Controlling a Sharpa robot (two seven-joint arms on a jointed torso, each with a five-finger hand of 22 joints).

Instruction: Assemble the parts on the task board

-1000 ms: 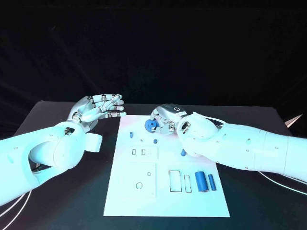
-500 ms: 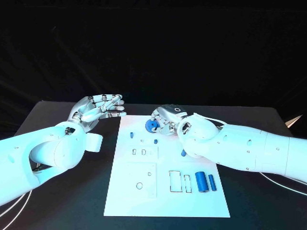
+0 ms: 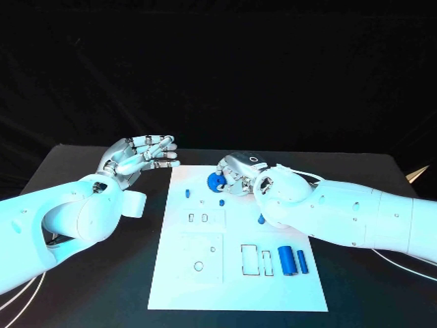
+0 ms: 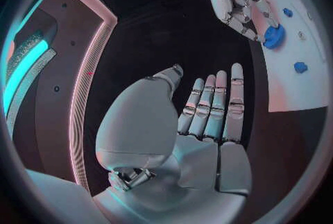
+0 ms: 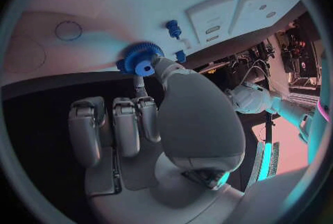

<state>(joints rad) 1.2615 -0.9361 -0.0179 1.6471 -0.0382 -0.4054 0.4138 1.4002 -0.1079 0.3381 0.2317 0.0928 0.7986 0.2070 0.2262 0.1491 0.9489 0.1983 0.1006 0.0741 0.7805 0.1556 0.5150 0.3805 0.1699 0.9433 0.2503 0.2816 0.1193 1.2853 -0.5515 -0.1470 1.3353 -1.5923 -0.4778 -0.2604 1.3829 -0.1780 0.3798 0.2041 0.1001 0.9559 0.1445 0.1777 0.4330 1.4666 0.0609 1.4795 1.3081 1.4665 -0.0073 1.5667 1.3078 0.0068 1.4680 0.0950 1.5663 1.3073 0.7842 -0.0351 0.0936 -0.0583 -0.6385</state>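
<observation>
The white task board [image 3: 233, 280] lies in the middle of the black table. My right hand [image 3: 244, 170] is over the board's far end and pinches a blue gear [image 3: 216, 180] between thumb and a finger. The right wrist view shows the gear [image 5: 141, 58] close to the board's surface; I cannot tell if it touches. Two small blue pegs [image 3: 187, 193] [image 3: 222, 202] stand just near of the gear. My left hand [image 3: 140, 156] hovers off the board's far left corner, open, fingers straight and empty [image 4: 208, 107].
Two blue cylinders [image 3: 285, 260] [image 3: 302, 261] lie near the board's right edge beside rectangular slots [image 3: 249, 260]. Another small blue piece [image 3: 261, 219] sits under my right forearm. Raised blocks [image 3: 204, 217] with slots are mid-board. Black table [image 3: 91, 273] flanks both sides.
My right hand with the gear has sunk slightly toward the board. The left hand has stayed where it was.
</observation>
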